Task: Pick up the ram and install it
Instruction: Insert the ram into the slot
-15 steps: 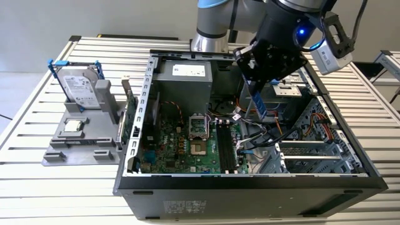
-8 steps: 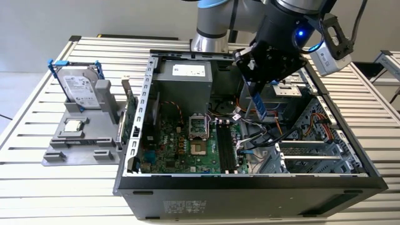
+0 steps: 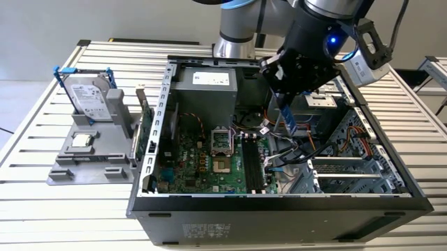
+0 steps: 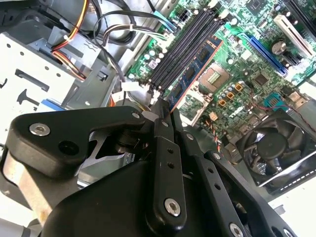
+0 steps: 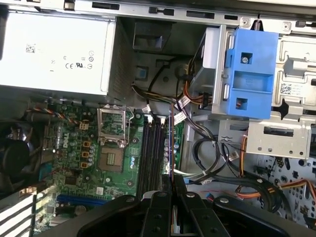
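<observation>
One ram (image 3: 288,119) clamped in the tool (image 3: 285,94), hanging over the memory slots (image 3: 253,162). Best to square its edge with a slot, then press evenly

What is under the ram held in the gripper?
Black memory slots on the motherboard lie beneath the ram, apparently empty. The gripper covers their near ends in the first wrist view.
</observation>
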`<state>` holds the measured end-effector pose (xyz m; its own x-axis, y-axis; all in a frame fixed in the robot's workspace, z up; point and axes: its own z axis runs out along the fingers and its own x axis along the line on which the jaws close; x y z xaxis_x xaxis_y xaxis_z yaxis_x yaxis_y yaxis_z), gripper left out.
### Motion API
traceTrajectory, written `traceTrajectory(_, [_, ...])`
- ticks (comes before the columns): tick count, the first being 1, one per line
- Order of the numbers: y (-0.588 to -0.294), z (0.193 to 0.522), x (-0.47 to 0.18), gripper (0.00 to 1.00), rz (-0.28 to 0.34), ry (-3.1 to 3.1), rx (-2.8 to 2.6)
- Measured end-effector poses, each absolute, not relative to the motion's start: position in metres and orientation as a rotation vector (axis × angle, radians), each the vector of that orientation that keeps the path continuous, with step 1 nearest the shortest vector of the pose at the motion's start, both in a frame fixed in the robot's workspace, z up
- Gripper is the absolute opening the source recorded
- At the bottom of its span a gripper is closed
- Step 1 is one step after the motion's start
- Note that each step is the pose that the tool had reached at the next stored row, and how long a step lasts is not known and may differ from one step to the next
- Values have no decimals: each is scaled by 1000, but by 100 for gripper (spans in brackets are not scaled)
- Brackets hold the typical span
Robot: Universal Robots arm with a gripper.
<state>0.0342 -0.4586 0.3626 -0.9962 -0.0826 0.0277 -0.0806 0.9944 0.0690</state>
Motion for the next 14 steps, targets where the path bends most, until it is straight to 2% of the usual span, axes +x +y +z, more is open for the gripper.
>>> traceTrajectory(14, [-459, 354, 33, 0, -106, -3108, 127])
